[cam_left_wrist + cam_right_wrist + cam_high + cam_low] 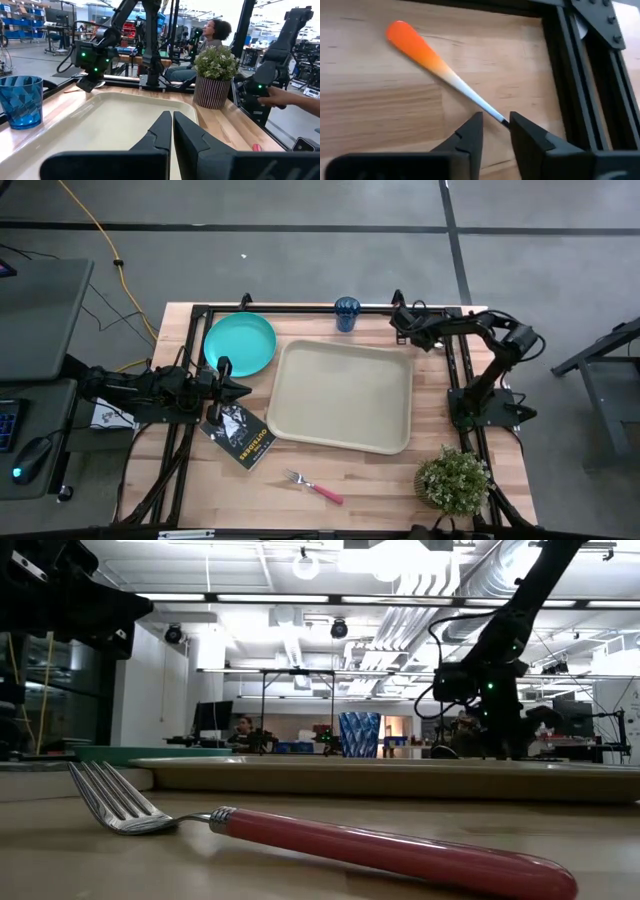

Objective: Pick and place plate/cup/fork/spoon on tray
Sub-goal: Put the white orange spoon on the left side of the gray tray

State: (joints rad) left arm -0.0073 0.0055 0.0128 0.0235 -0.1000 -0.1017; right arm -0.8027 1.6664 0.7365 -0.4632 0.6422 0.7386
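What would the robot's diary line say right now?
tray empty | fork on table | right gripper at orange-tipped utensil | left gripper shut

The tray (341,398) sits mid-frame on the surface (380,480) in the high view. The plate (240,345) lies upper left of it, the cup (347,314) above it, the fork (313,487) below, a booklet (239,435) lower left, a plant (455,479) lower right.

The empty tray (345,396) lay mid-tabletop (380,480), the plate (240,344) just beside it, the cup (347,313) behind, the fork (313,485) in front.
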